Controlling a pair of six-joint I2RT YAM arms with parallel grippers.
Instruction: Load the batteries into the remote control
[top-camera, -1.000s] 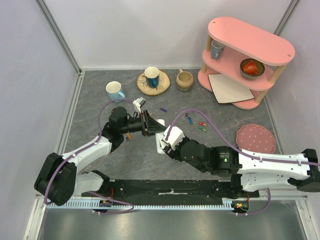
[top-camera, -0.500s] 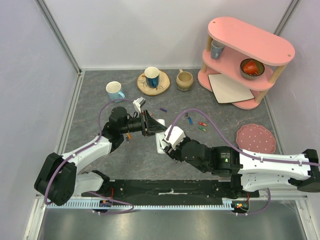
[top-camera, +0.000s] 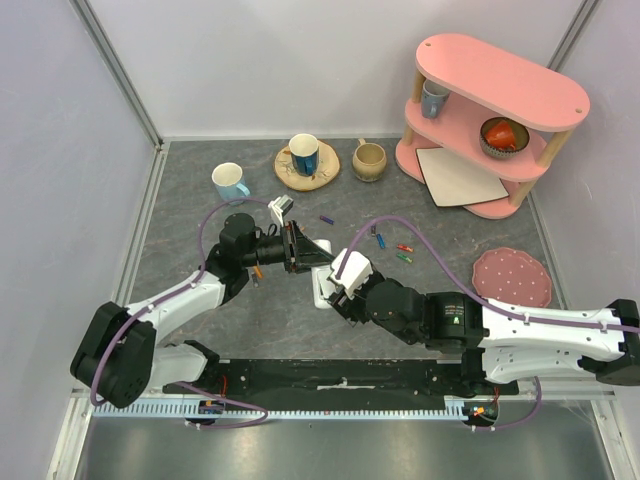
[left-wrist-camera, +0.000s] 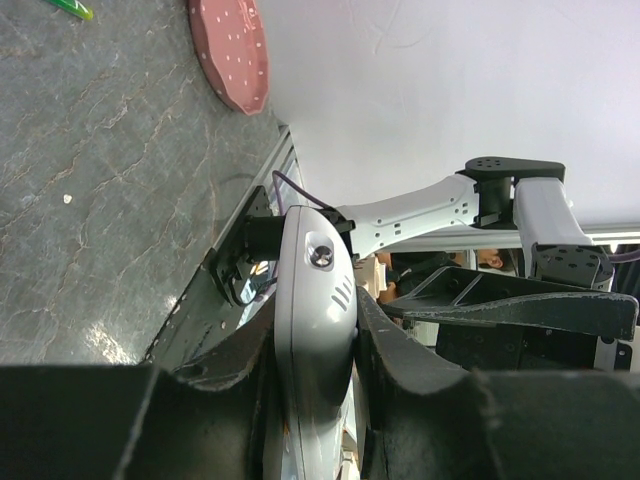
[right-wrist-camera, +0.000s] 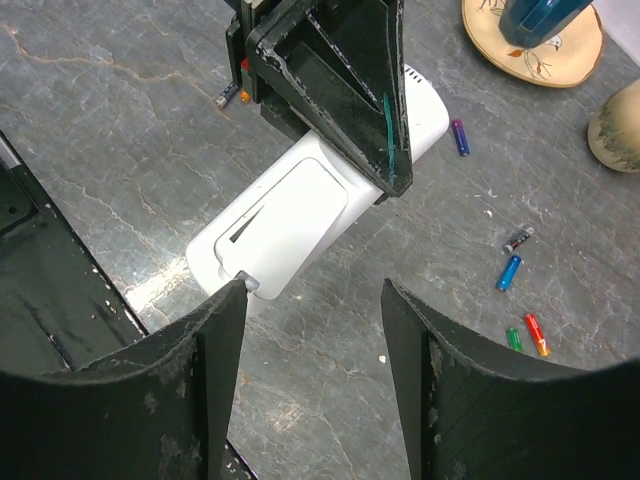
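- Remote (right-wrist-camera: 295, 215) is held above mid-table (top-camera: 200, 300), back side up; battery cover (right-wrist-camera: 285, 222) looks still fitted.
- Left pincer (left-wrist-camera: 318, 340) is clamped across its far end, squeezing front and back faces.
- Right pincer (right-wrist-camera: 313, 300) hangs just over the near end, jaws apart, empty.
- Long axis runs straight from right pincer to left pincer.
- Batteries (right-wrist-camera: 509, 271) lie loose beyond it, rightward; right arm's nearer.

Grey stone-patterned tabletop (top-camera: 470, 230), pale lilac walls (top-camera: 300, 70), pink tiered shelf (top-camera: 500, 85) far right
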